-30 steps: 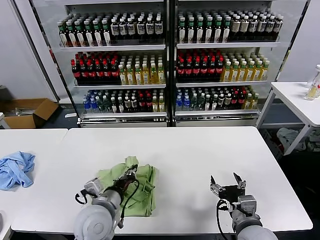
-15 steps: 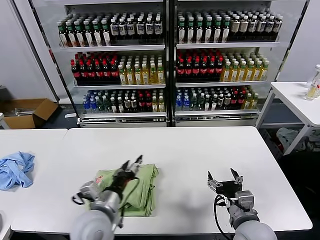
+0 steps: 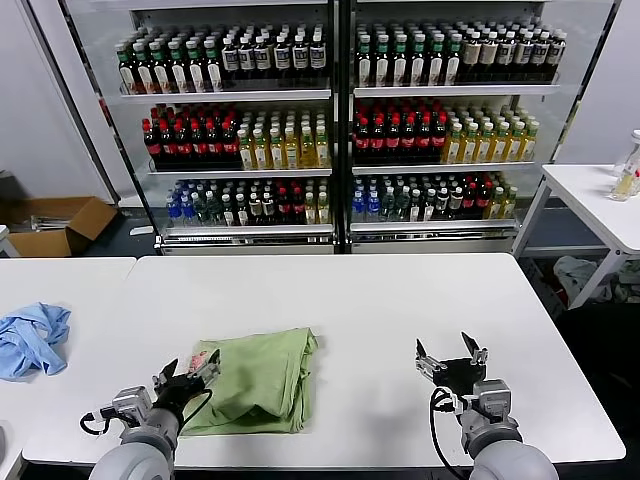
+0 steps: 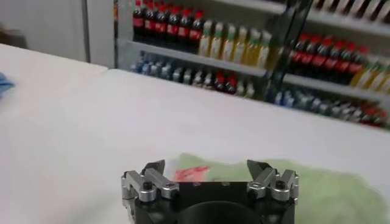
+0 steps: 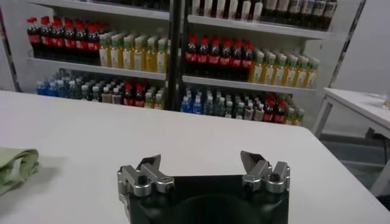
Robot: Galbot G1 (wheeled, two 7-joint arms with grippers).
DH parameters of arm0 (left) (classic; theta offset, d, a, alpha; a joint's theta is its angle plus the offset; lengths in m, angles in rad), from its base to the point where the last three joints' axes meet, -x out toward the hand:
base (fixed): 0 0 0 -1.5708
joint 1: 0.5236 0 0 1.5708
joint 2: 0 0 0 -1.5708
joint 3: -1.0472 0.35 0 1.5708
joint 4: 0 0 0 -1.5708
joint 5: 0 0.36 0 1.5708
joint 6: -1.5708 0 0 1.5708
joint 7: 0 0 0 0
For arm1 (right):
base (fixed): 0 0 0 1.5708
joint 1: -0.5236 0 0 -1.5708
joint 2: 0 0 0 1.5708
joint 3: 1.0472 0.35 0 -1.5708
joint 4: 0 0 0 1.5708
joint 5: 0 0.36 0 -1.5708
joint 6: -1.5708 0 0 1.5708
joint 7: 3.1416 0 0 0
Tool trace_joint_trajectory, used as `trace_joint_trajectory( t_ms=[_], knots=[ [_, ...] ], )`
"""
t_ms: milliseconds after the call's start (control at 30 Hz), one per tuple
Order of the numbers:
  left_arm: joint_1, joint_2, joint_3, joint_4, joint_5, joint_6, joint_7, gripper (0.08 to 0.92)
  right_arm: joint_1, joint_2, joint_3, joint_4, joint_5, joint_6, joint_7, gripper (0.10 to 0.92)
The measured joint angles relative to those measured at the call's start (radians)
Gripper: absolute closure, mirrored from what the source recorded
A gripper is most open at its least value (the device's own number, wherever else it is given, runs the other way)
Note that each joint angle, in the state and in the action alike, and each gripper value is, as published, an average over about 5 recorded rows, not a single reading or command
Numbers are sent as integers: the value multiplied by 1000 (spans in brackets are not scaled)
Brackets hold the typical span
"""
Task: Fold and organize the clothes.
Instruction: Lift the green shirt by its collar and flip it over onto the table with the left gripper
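Since the polo shirt [image 3: 262, 378] is the landmark on this white counter [image 3: 380, 300], I'll go left to right from it. Way off to its left there's a crumpled light blue garment [image 3: 32, 338] on the neighbouring counter, not part of the job as far as I can tell. Just left of the polo, right at its edge, sits the left gripper [image 3: 190, 372] with jaws spread wide and nothing in them; a bit of the red-and-white check print peeks out beside it. The polo itself lies flat near the front edge of the counter, already folded into a rough rectangle.

Handling-wise I'd guess it's light, floppy cloth that'll sag and come unfolded if you pinch one layer, so take it at a folded edge or corner through all the layers.

Well to the right of the polo, the right gripper [image 3: 449, 362] hangs over bare counter, jaws fully apart, holding nothing.

Containers: behind the counter, the glass-door fridge [image 3: 335, 120] has shelves packed with bottled drinks, and a cardboard box [image 3: 55, 222] sits on the floor far left; can't tell what's in it.
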State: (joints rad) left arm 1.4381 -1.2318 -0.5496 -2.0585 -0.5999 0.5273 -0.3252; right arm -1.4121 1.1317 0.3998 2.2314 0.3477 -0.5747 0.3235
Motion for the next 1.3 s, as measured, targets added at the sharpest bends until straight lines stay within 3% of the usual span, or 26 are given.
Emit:
trace_joint_trajectory(
  t_ms=[300, 1067, 1300],
  knots=[
    [12, 2, -6, 56, 74, -3, 48, 209, -4, 5, 1, 5, -6, 1, -1, 203],
    [-2, 4, -36, 94, 1, -28, 167, 870, 7, -3, 9, 1, -8, 2, -5, 203],
    [15, 60, -143, 12, -134, -12, 155, 897, 15, -6, 12, -4, -5, 2, -6, 203]
  ],
)
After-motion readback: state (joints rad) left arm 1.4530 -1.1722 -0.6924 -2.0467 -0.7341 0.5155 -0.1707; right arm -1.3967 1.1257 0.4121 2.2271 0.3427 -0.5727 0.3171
